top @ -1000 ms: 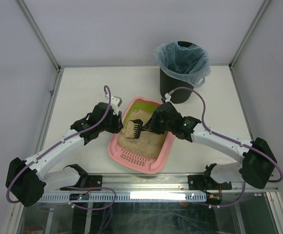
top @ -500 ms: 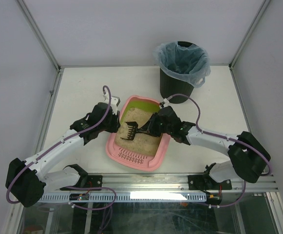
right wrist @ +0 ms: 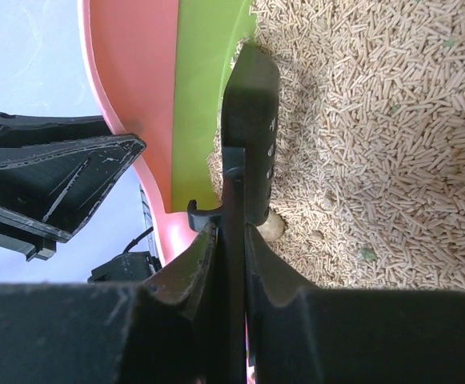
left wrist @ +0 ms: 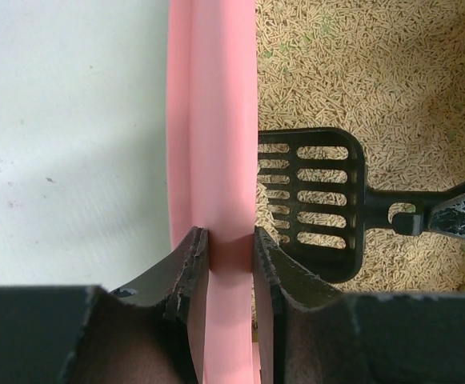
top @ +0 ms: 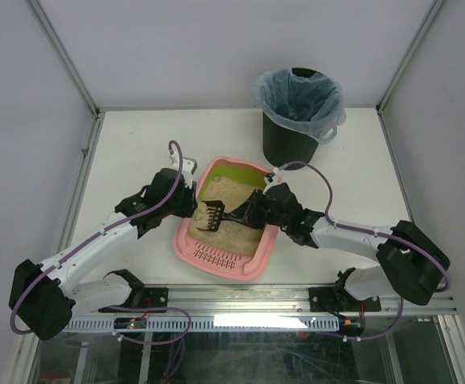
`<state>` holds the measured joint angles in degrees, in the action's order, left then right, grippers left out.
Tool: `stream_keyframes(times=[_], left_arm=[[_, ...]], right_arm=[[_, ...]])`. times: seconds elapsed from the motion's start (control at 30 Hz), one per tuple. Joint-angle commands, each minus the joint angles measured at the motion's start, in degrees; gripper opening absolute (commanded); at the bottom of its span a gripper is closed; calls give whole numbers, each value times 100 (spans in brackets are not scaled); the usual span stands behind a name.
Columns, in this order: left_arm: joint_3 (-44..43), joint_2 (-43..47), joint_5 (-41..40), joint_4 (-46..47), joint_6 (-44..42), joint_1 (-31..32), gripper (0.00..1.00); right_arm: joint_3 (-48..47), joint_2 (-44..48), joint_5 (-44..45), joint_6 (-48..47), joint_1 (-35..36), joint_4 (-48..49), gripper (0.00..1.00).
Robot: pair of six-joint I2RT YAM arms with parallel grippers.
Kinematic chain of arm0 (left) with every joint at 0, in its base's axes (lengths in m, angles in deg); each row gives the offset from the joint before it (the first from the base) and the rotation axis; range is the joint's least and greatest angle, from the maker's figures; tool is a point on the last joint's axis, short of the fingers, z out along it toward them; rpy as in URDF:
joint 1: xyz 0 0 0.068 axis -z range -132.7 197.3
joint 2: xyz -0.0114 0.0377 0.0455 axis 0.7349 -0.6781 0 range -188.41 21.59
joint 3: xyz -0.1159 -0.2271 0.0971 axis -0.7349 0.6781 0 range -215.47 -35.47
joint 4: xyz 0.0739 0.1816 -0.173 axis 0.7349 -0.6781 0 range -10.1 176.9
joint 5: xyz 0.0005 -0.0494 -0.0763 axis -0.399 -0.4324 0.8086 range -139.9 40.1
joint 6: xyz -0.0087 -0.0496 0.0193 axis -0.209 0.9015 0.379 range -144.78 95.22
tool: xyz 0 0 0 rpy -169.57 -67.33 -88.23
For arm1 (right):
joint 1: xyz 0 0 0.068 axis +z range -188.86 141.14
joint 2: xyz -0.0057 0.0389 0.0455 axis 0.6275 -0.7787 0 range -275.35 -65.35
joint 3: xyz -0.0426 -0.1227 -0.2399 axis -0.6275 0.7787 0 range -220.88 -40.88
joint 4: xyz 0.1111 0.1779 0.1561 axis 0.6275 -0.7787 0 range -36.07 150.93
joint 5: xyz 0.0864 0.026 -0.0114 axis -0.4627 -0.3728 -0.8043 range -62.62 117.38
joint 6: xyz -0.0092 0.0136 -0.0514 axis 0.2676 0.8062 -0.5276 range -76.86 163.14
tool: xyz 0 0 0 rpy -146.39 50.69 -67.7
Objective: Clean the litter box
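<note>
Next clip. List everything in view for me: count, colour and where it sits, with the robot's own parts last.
litter box: one, pink with lime-green inner wall, mid-table between the two arms
litter: beige pellets, inside the litter box
scoop: one, black, slotted, in the litter box near its left side
bin: one, black, far right of the table, beyond the litter box
bag: one, pale blue, lining the bin
table: one, white, under everything
left gripper: one, black, jaws clamped on the litter box's pink rim
right gripper: one, black, jaws shut on the scoop's handle
</note>
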<state>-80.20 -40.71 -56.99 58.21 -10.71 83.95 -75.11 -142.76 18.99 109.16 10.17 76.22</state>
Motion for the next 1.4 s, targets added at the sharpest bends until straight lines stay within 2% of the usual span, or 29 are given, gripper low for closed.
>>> stream_keyframes(times=[0.0, 0.5, 0.7, 0.97, 1.2, 1.37], left_arm=[[74, -142, 1186, 98, 274, 200, 17], [72, -164, 1178, 98, 264, 198, 17], [63, -177, 1195, 100, 249, 198, 17], [63, -181, 1206, 100, 252, 200, 17], [73, -183, 1202, 99, 250, 198, 17], [75, -185, 1189, 100, 251, 203, 17]], right_arm=[[-14, 346, -297, 516, 185, 739, 0], [213, 844, 94, 712, 185, 799, 0], [-624, 414, 160, 273, 185, -290, 0], [-929, 115, 48, 249, 218, -414, 0], [-272, 371, -59, 757, 220, 670, 0], [-9, 513, -31, 924, 229, 1043, 0]])
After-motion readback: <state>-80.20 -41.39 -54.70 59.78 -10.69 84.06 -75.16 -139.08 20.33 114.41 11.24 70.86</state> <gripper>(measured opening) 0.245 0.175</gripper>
